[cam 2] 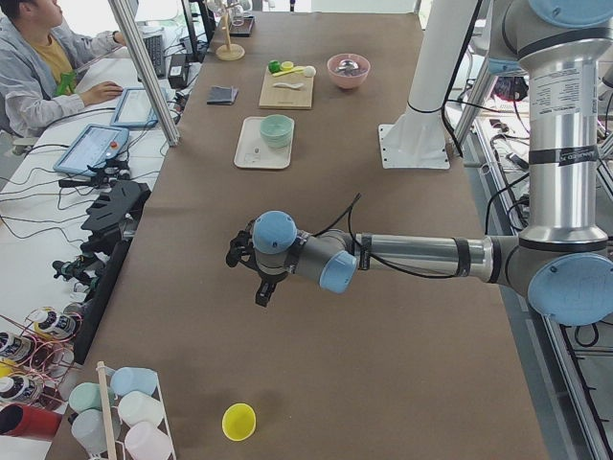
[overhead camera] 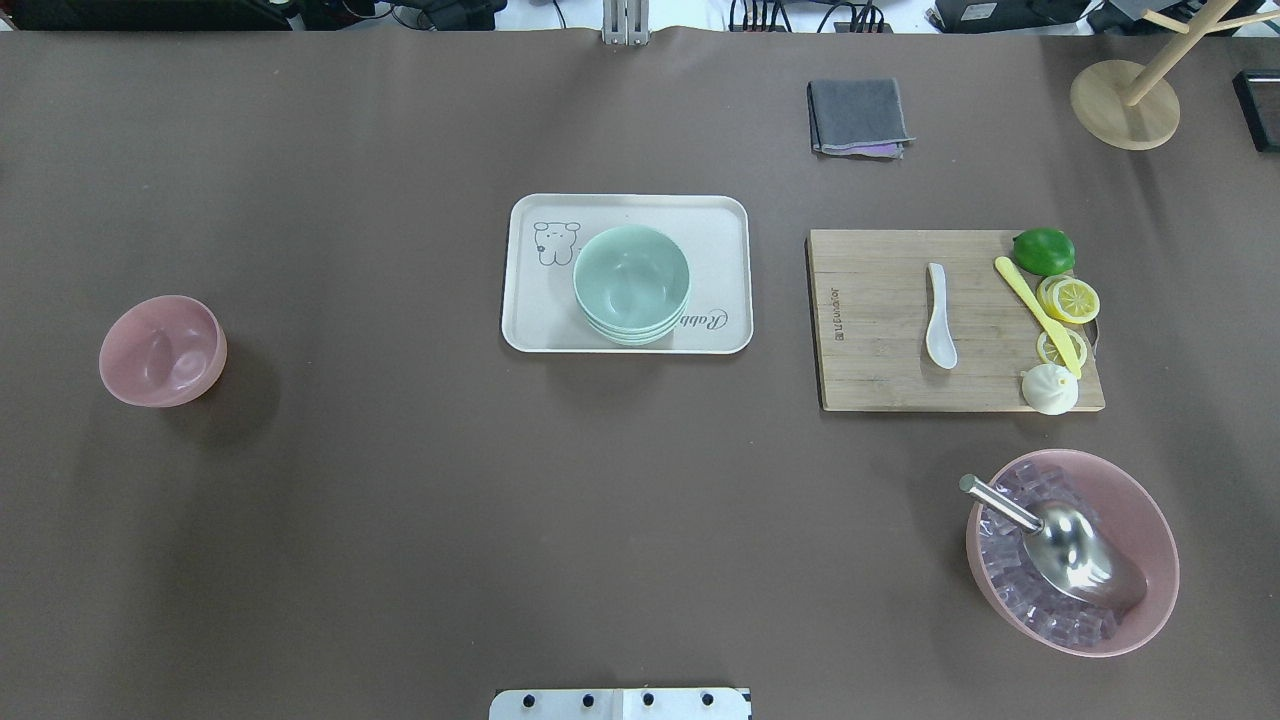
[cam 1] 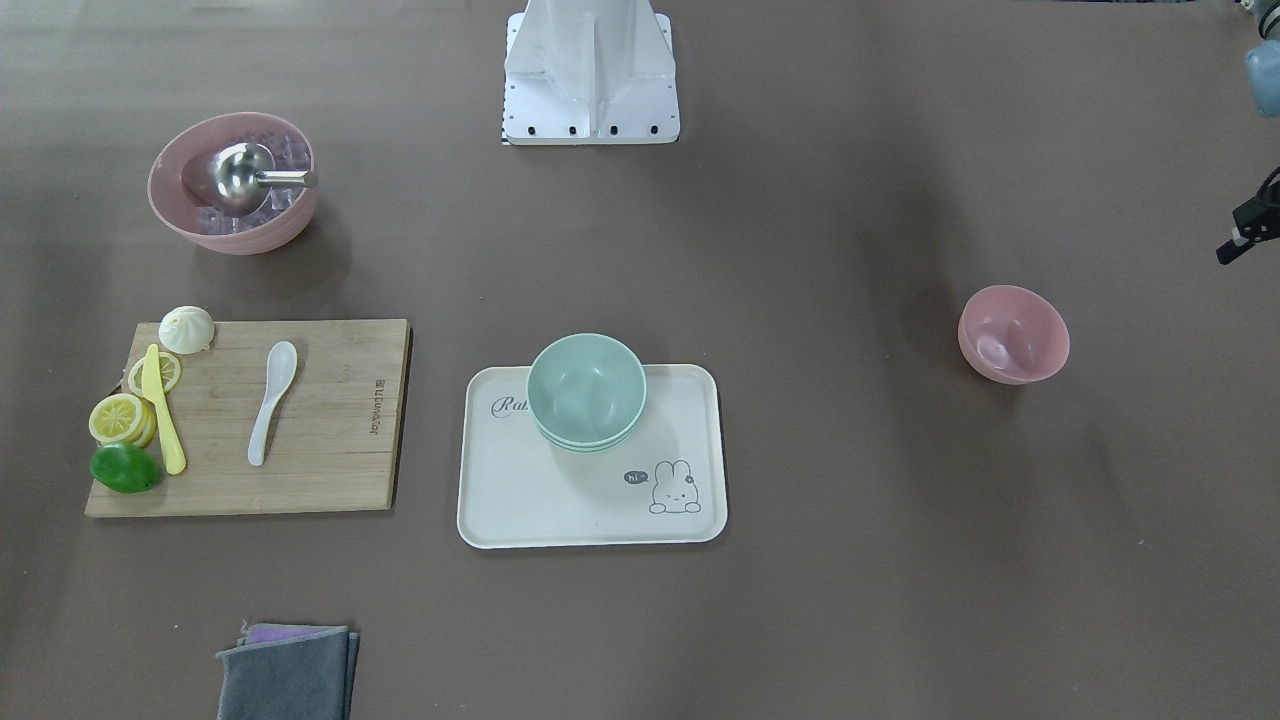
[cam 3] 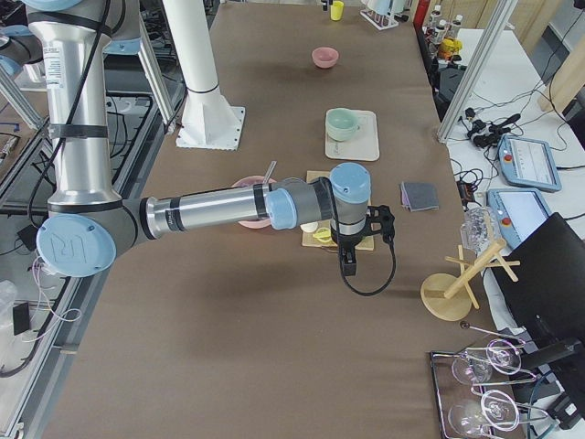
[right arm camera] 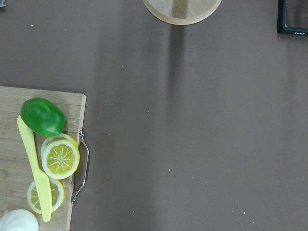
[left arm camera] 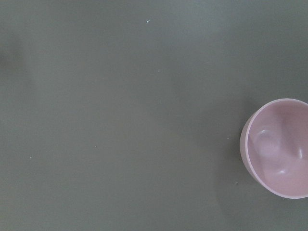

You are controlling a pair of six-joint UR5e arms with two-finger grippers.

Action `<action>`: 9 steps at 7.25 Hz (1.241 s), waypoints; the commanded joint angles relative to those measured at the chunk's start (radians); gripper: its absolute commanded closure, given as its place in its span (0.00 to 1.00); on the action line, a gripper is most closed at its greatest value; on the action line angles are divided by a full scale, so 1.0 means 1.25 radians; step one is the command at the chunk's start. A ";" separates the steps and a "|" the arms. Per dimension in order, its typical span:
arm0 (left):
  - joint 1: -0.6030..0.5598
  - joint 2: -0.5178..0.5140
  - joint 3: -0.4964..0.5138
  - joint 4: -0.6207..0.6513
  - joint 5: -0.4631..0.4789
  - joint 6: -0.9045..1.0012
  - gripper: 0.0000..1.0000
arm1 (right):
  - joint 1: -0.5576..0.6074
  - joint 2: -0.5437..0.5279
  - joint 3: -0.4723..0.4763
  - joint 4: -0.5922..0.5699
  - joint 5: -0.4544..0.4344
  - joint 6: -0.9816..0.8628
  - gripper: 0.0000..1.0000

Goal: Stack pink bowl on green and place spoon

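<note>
A small pink bowl (cam 1: 1012,334) stands alone on the table at my left (overhead camera: 162,350); the left wrist view shows it at the right edge (left arm camera: 279,147). Stacked green bowls (cam 1: 586,390) sit on a cream tray (cam 1: 520,490) at the middle (overhead camera: 631,283). A white spoon (cam 1: 272,400) lies on the wooden cutting board (overhead camera: 939,315). My left gripper (cam 2: 263,290) hangs above the table near the pink bowl; I cannot tell whether it is open. My right gripper (cam 3: 348,263) hangs beyond the board's outer end; I cannot tell its state either.
The cutting board (overhead camera: 870,330) also holds a lime (overhead camera: 1043,250), lemon slices, a yellow knife and a bun. A large pink bowl (overhead camera: 1150,540) of ice cubes holds a metal scoop. A grey cloth (overhead camera: 858,117) and a wooden stand (overhead camera: 1125,103) lie at the far side.
</note>
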 commanded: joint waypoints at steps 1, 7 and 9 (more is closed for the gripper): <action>0.078 -0.046 0.001 -0.003 0.008 -0.134 0.02 | 0.000 -0.001 0.002 0.000 0.009 0.001 0.00; 0.292 -0.119 0.099 -0.073 0.143 -0.283 0.41 | -0.093 0.027 0.005 0.001 0.009 0.060 0.00; 0.293 -0.119 0.099 -0.072 0.138 -0.281 1.00 | -0.114 0.052 0.005 0.001 0.009 0.083 0.00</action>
